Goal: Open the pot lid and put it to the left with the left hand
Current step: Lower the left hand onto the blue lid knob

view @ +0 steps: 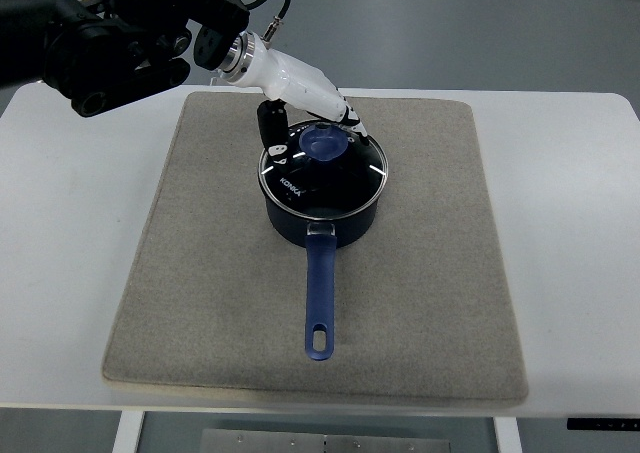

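A dark blue saucepan point(322, 221) stands on a grey mat point(420, 273), its long blue handle point(320, 303) pointing toward the front edge. A glass lid point(345, 173) with a blue knob point(323, 143) sits on the pan. My left hand point(315, 133), white with black fingers, reaches in from the upper left and hovers over the back of the lid. The thumb point(272, 131) is left of the knob and the other fingers point(352, 121) are behind and to its right. The fingers are spread and do not close on the knob.
The mat lies on a white table point(70, 223). Bare mat shows left of the pan point(200, 233) and right of it. My dark left arm point(110, 33) fills the upper left corner.
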You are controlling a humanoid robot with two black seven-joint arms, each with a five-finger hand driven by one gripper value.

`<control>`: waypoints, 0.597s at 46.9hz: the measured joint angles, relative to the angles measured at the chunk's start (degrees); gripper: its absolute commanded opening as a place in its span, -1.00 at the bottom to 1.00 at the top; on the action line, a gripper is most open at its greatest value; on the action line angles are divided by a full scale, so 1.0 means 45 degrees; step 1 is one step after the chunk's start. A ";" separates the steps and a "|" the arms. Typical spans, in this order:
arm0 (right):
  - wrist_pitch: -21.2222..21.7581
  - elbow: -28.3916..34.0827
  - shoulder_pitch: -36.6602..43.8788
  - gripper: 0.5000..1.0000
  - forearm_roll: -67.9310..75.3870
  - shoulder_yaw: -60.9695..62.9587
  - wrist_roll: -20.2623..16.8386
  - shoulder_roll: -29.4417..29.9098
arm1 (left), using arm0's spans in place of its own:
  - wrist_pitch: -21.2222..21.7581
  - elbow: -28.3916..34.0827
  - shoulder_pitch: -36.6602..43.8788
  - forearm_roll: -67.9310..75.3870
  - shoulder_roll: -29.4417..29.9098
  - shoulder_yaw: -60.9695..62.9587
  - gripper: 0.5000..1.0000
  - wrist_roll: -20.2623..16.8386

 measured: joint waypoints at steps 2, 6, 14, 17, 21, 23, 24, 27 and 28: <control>0.0000 0.0000 0.0001 0.66 0.0000 0.0000 0.0001 0.0000 | 0.0001 0.0001 0.0000 0.0010 0.0013 0.0002 0.92 0.0000; 0.0000 0.0000 0.0001 0.66 0.0000 0.0000 0.0000 0.0000 | 0.0019 0.0038 -0.0003 0.0029 0.0019 0.0003 0.92 0.0000; 0.0000 0.0000 0.0001 0.66 0.0001 0.0000 0.0000 0.0000 | 0.0019 0.0048 -0.0027 0.0047 0.0020 -0.0010 0.92 0.0000; 0.0000 0.0000 0.0001 0.66 0.0001 0.0000 0.0000 0.0000 | 0.0046 0.0045 -0.0013 0.0075 0.0020 -0.0014 0.92 0.0000; 0.0000 0.0000 0.0001 0.66 0.0001 0.0000 -0.0002 0.0000 | 0.0079 0.0050 -0.0003 0.0088 0.0020 -0.0014 0.92 0.0000; 0.0000 0.0000 0.0001 0.66 0.0001 0.0000 -0.0002 0.0000 | 0.0089 0.0066 0.0007 0.0088 0.0020 -0.0014 0.92 0.0000; 0.0000 0.0000 0.0001 0.66 0.0001 0.0000 -0.0004 0.0000 | 0.0090 0.0077 0.0016 0.0088 0.0020 -0.0013 0.92 0.0000; 0.0000 0.0000 0.0001 0.66 0.0004 0.0000 -0.0004 0.0000 | 0.0103 0.0078 0.0021 0.0098 0.0031 -0.0004 0.92 0.0000; 0.0000 0.0000 0.0001 0.66 0.0004 0.0000 -0.0004 0.0000 | 0.0109 0.0084 0.0022 0.0109 0.0034 -0.0002 0.92 0.0000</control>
